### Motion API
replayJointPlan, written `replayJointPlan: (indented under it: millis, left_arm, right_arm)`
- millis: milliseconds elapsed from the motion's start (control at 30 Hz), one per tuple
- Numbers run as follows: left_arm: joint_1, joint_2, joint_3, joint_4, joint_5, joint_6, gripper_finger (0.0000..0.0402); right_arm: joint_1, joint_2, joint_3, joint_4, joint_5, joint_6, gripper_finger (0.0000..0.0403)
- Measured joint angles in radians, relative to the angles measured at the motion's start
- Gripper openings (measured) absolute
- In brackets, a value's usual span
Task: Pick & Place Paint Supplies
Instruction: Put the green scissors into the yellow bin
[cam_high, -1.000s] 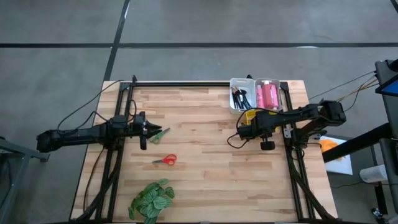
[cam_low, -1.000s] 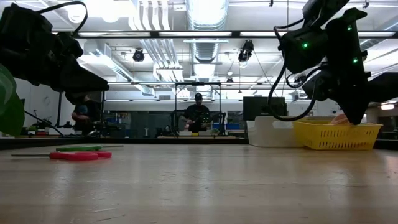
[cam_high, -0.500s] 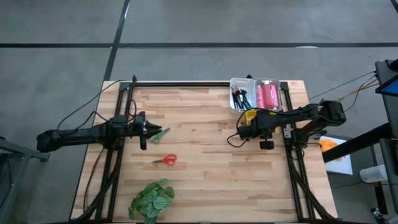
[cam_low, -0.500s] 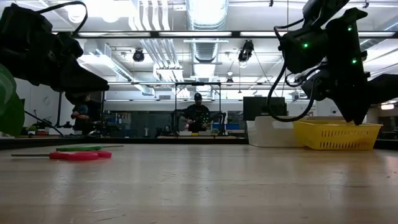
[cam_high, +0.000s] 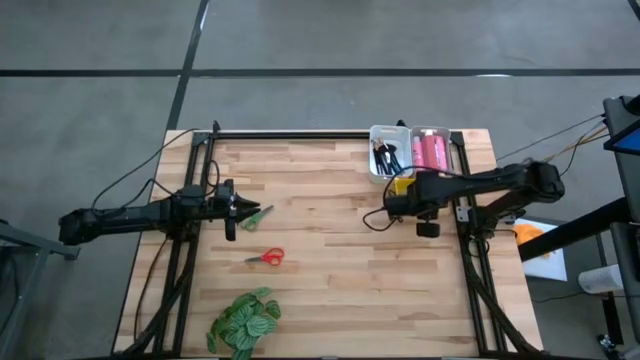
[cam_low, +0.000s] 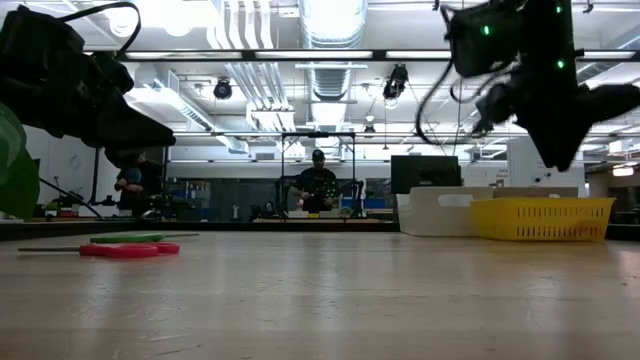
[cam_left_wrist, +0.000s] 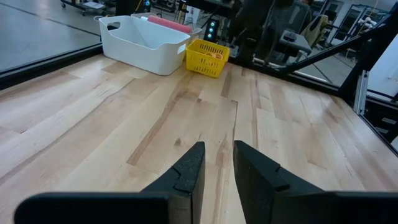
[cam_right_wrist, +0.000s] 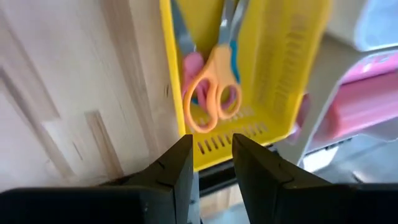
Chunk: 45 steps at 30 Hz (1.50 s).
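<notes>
Orange scissors lie in the yellow basket on top of pink-handled and blue-handled ones. My right gripper hangs open above the basket's near end, with nothing between its fingers. Pink tubes and dark brushes lie in the white bins at the far edge. Green scissors and red scissors lie flat on the table. My left gripper waits open just left of the green scissors, its fingers holding nothing.
A green leafy plant lies near the table's front edge on the left. The basket and the white bin stand at the far right. Bare wooden tabletop stretches between the two arms.
My right gripper has risen from inside the yellow basket to well above its rim, rolling a little. The orange thing that showed at its tips a second ago has stayed down in the basket.
</notes>
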Motion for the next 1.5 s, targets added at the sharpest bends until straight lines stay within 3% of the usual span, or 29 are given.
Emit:
replayJointPlan:
  millis: [233, 367, 567, 833, 967, 1500]
  left_arm:
    - [0.0, 0.0, 0.0, 0.0, 0.0, 0.0, 0.0087]
    - [0.0, 0.0, 0.0, 0.0, 0.0, 0.0, 0.0087]
    - [0.0, 0.0, 0.0, 0.0, 0.0, 0.0, 0.0087]
    - [0.0, 0.0, 0.0, 0.0, 0.0, 0.0, 0.0087]
    - [0.0, 0.0, 0.0, 0.0, 0.0, 0.0, 0.0087]
    - [0.0, 0.0, 0.0, 0.0, 0.0, 0.0, 0.0087]
  right_arm:
    - [0.0, -0.124, 0.097, 0.136, 0.0, 0.0, 0.0109]
    - [0.0, -0.233, 0.102, 0.452, -0.012, -0.048, 0.0109]
    - [-0.001, -0.381, -0.011, 0.989, -0.159, -0.235, 0.0109]
    - [-0.027, -0.44, -0.181, 1.372, -0.243, -0.244, 0.0109]
    - [-0.048, -0.429, -0.228, 1.427, -0.312, -0.247, 0.0109]
    - [-0.048, -0.43, -0.227, 1.428, -0.314, -0.343, 0.0109]
